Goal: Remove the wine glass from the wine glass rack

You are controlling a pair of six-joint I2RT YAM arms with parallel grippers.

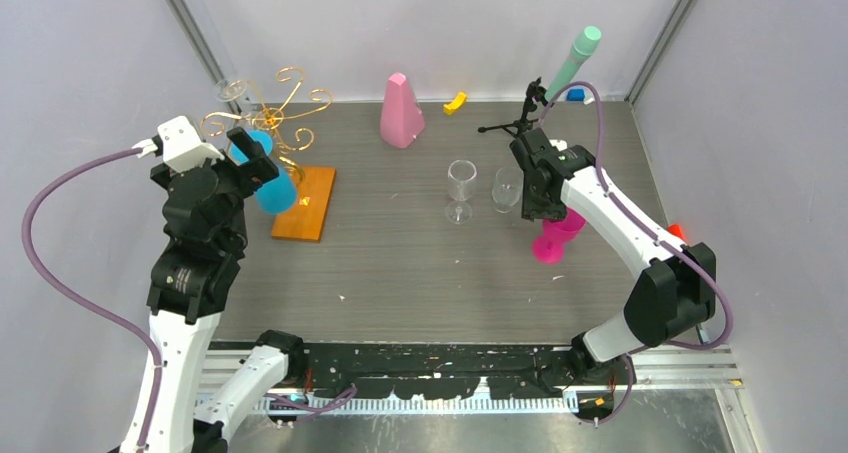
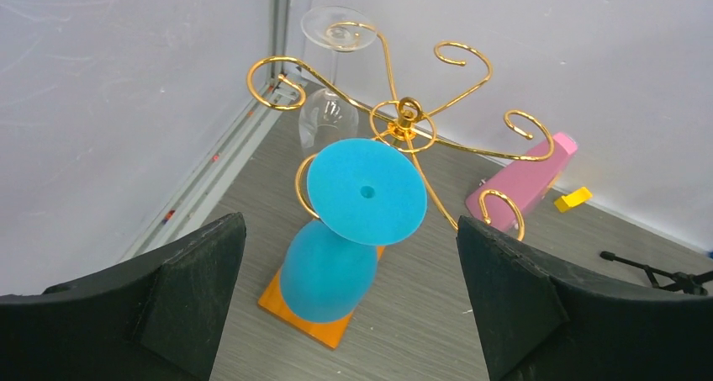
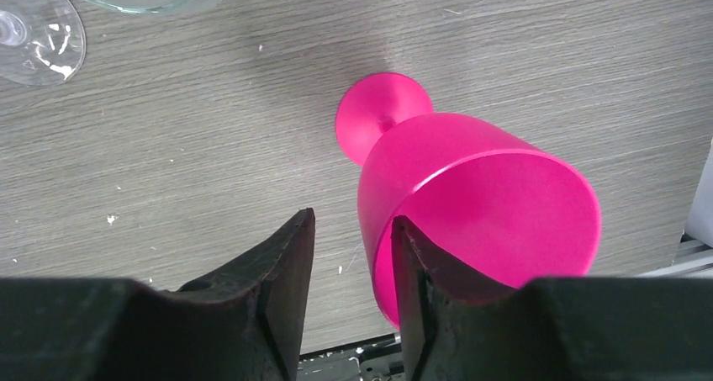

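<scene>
The wine glass rack (image 2: 407, 116) is gold wire with curled arms on an orange wooden base (image 1: 308, 205). A blue wine glass (image 2: 328, 272) hangs upside down from one arm, its round foot (image 2: 366, 192) facing me. A clear wine glass (image 2: 326, 116) hangs from a far arm. My left gripper (image 2: 349, 230) is open wide just short of the blue glass, a finger on each side and touching nothing. My right gripper (image 3: 353, 219) is open over an upright pink wine glass (image 3: 479, 196) on the table. One finger is inside the cup and the other outside, with a gap to the wall.
Two clear glasses (image 1: 461, 183) (image 1: 507, 188) stand mid-table, left of the right gripper (image 1: 545, 208). A pink cone-shaped block (image 1: 402, 111) and a yellow piece (image 1: 455, 102) sit at the back. A black tripod (image 1: 515, 125) holds a mint-green tube (image 1: 575, 58). Walls close three sides.
</scene>
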